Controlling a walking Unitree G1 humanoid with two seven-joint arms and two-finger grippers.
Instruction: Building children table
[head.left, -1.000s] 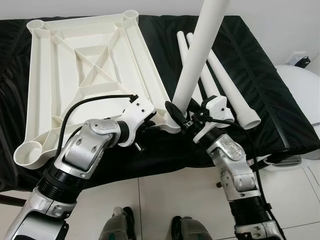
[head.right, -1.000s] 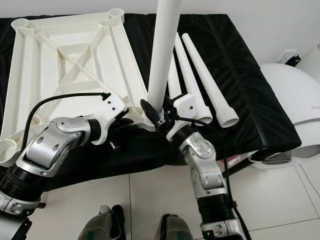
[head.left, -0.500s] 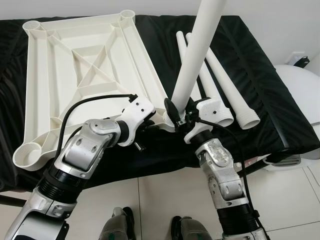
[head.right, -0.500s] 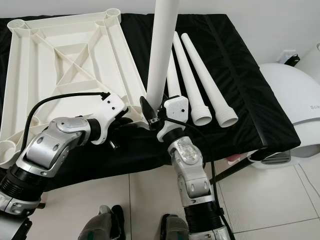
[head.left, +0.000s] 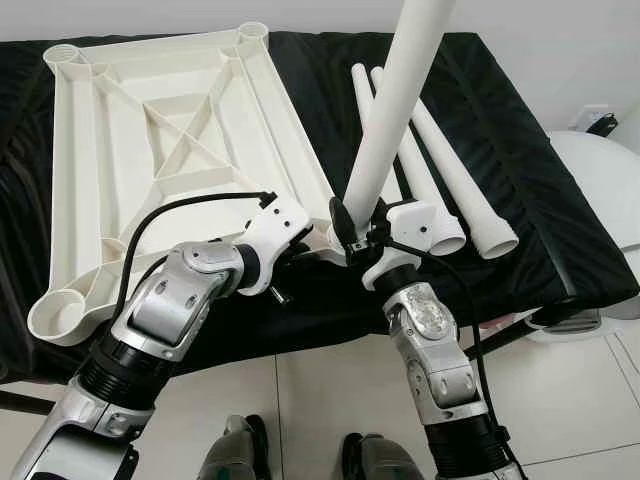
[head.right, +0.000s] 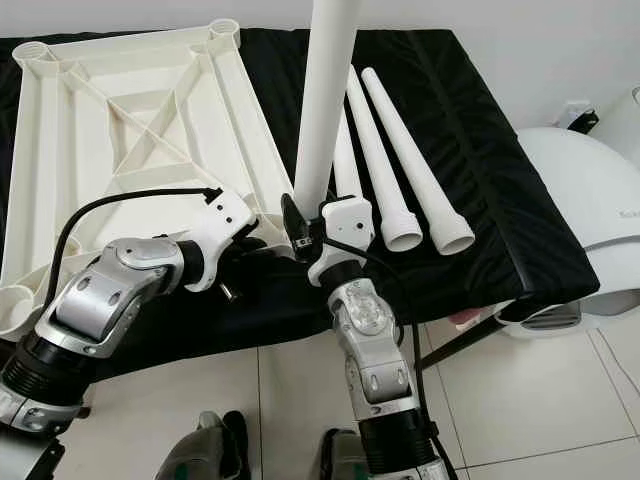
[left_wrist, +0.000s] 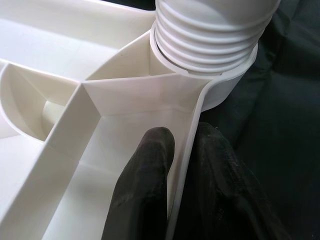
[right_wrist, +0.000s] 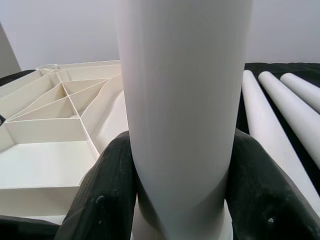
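Note:
The white table top (head.left: 170, 130) lies upside down on a black-covered surface. One white leg (head.left: 395, 100) stands nearly upright, its threaded end (left_wrist: 210, 30) in the near right corner socket (left_wrist: 225, 85). My right gripper (head.left: 352, 228) is shut around this leg just above the socket, with a black finger (right_wrist: 107, 190) on each side of it. My left gripper (head.left: 305, 250) is shut on the table top's thin rim right beside that socket, its fingers (left_wrist: 145, 190) pinching the wall. Three more legs (head.right: 410, 150) lie side by side to the right.
The black surface's front edge (head.left: 320, 330) runs just below both grippers, with tiled floor (head.left: 300, 400) beneath it. A rounded white appliance (head.left: 600, 180) stands at the right, close to the surface's corner. My own feet (head.left: 235, 455) show at the bottom.
My right forearm has swung to the left under the gripper, which stays shut on the upright leg. The leg remains in the corner socket. My left gripper keeps its hold on the rim.

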